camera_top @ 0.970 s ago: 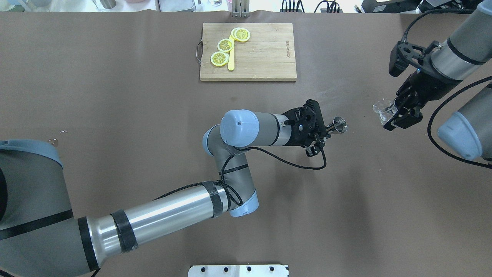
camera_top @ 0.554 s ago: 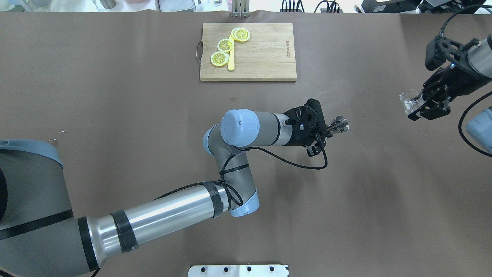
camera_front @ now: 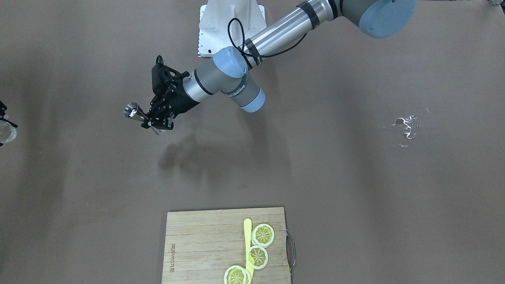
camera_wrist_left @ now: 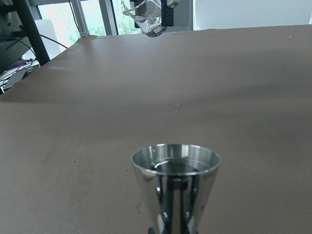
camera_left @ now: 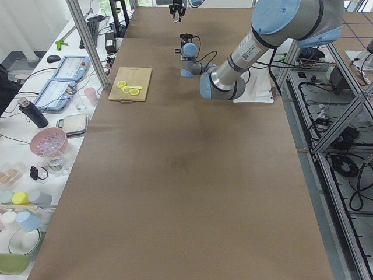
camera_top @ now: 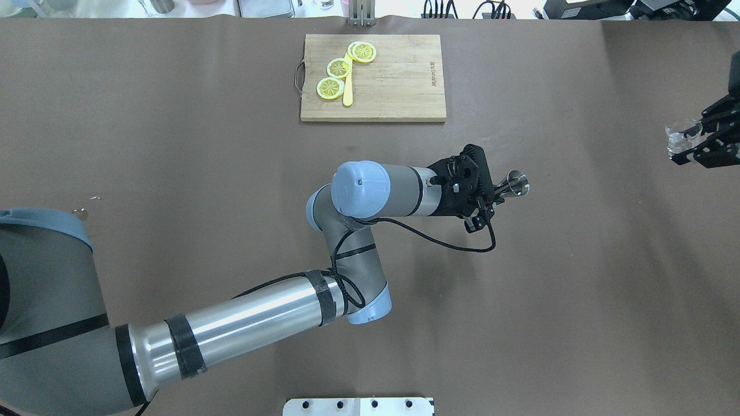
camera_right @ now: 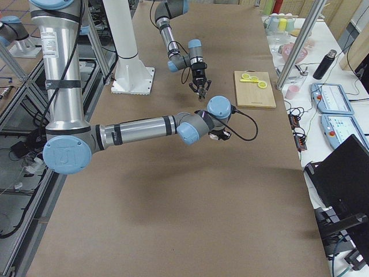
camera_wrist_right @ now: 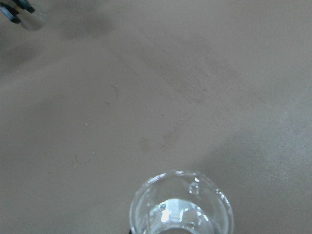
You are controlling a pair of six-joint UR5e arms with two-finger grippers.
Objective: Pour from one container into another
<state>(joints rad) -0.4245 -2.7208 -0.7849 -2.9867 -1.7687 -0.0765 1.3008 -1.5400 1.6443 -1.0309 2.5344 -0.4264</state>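
Over the table the left gripper pinches a jigger, well apart from the glass pinched by the right gripper; pouring, I'd say, first needs them brought together.

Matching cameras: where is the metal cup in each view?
Front-facing: metal cup left of centre.
Overhead: metal cup right of centre.
Left: too small to tell.
Right: too small to tell.
Left wrist: metal cup bottom centre.
Right wrist: metal cup probably top-left corner, blurred.
Landmark: cutting board, all exterior views.
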